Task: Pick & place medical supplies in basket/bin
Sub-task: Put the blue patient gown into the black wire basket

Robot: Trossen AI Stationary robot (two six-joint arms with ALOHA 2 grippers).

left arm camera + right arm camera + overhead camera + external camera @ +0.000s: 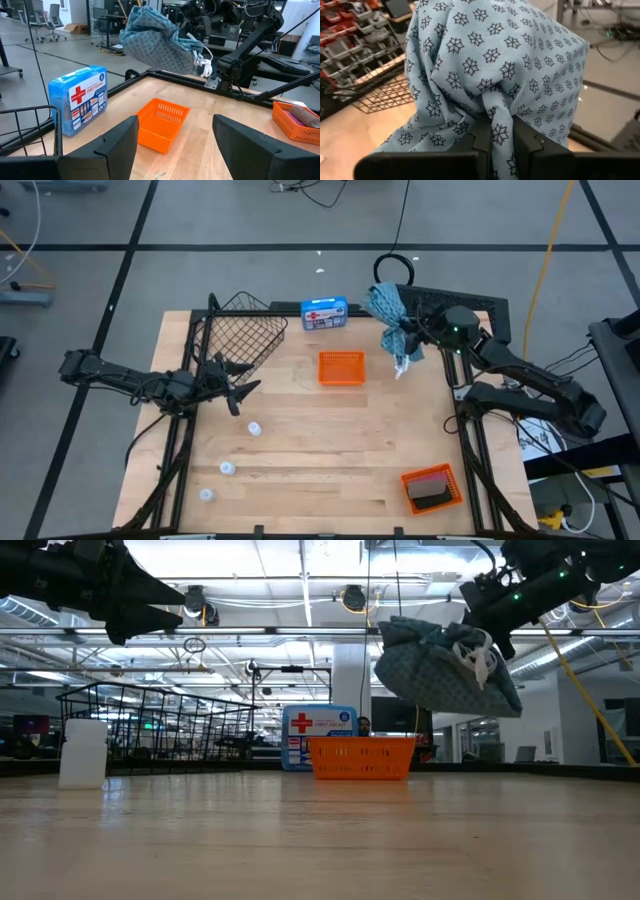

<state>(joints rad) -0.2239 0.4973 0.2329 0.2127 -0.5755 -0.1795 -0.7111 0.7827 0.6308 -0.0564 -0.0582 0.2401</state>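
The teal patterned cloth (388,315) hangs bunched in the air over the table's far right part, with my right gripper (499,137) shut on it. White strings (480,655) dangle from it. My left gripper (245,378) stands open and level at the table's left, beside the dark wire basket (240,330), with nothing between its fingers. Three small white vials (254,428) (227,468) (206,494) stand on the wood near the left front. A pink roll (300,116) and a dark roll lie in the orange tray (432,487) at the right front. My right gripper pinches a gathered fold of the cloth (496,127) between its two fingers, several layers bunched together. The fingers come almost level from the table's right side, tipped slightly down. The cloth is lifted clear of the table and bulges ahead of and below the fingers.
A second orange tray (341,367) sits in the middle far part of the table. The blue first-aid box (324,312) stands at the far edge, right of the basket. Bare wood stretches across the table's centre and front.
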